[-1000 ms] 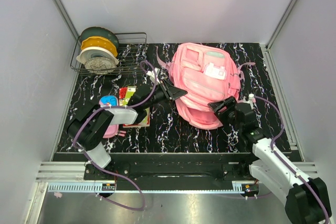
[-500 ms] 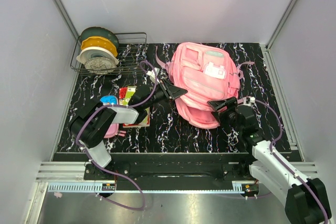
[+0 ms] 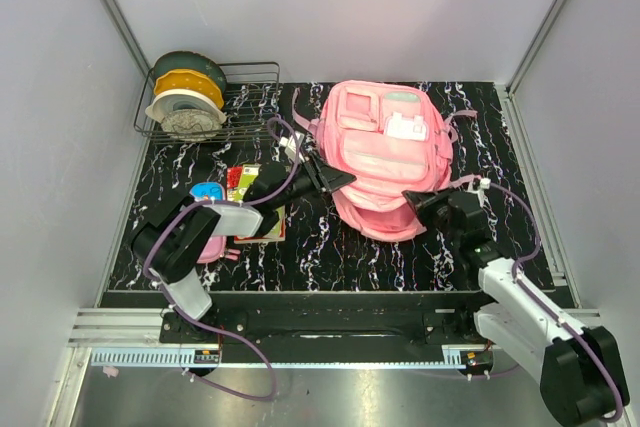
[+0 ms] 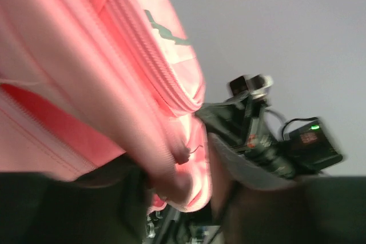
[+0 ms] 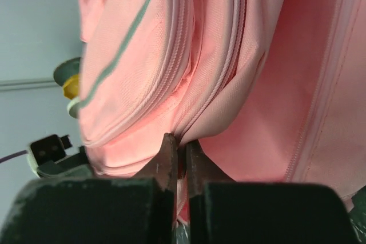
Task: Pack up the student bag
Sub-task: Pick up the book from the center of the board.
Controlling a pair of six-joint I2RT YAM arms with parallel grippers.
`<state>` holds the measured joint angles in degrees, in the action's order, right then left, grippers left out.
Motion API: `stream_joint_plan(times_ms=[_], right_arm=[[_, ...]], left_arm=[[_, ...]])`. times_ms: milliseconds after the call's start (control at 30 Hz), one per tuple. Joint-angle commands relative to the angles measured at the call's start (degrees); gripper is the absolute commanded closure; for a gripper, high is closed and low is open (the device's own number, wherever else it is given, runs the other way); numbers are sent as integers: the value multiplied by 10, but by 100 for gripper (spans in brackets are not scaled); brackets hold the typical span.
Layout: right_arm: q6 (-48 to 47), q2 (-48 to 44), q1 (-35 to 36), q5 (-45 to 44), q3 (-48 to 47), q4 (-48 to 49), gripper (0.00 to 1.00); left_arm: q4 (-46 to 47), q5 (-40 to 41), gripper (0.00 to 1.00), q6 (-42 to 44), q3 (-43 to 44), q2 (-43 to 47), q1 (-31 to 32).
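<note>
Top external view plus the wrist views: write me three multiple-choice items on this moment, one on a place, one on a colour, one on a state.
1. Where does the wire rack stand?
A. far right
B. far left
C. near edge, centre

2. What colour is the student bag?
A. pink
B. blue
C. green

3. How is the right claw?
A. wide open in the air
B. shut on nothing
C. shut on the student bag's fabric

Key:
1 B, it sits in the far-left corner.
2 A, pink all over with pale grey stripes.
3 C, its fingers pinch a seam of the bag in the right wrist view.
</note>
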<state>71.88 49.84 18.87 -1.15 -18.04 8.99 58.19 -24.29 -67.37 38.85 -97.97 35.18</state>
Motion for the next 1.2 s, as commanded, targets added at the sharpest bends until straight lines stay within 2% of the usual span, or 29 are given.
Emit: stream_joint_plan(times_ms=[0, 33, 100, 133, 167, 267, 433, 600, 667, 767, 933, 1000, 1167], right_arm=[[-33, -55, 5, -17, -64, 0, 100], [-32, -71, 4, -32, -71, -34, 100], [-19, -86, 4, -52, -83, -74, 100], [-16, -103, 4, -72, -84, -80, 100], [-6, -112, 4, -85, -84, -85, 100], [16, -136, 5, -136, -83, -111, 100], [14, -129, 4, -178, -98, -103, 100], [6, -93, 5, -143, -105, -60, 100], [5, -85, 4, -136, -103, -57, 100], [6, -88, 5, -132, -92, -52, 100], [-2, -89, 4, -112, -88, -50, 100], [-7, -88, 4, -107, -86, -54, 100], [-22, -87, 4, -97, -77, -64, 100]], left_arm=[[-37, -32, 45, 80, 31, 46, 9], [-68, -25, 25, 100, 39, 59, 9], [-169, -9, 5, 163, 61, 76, 10], [-198, 9, 1, 183, 68, 97, 10], [-265, 23, 1, 203, 75, 109, 10], [-376, 82, 1, 280, 97, 163, 10], [-497, 209, 1, 363, 95, 262, 10], [-648, 355, 1, 408, 84, 322, 9], [-704, 388, 1, 408, 76, 336, 3], [-722, 394, 1, 418, 44, 359, -20], [-721, 344, 1, 425, 14, 380, -112], [-722, 318, 1, 430, 17, 364, -151], [-710, 293, 1, 441, 14, 323, -185]])
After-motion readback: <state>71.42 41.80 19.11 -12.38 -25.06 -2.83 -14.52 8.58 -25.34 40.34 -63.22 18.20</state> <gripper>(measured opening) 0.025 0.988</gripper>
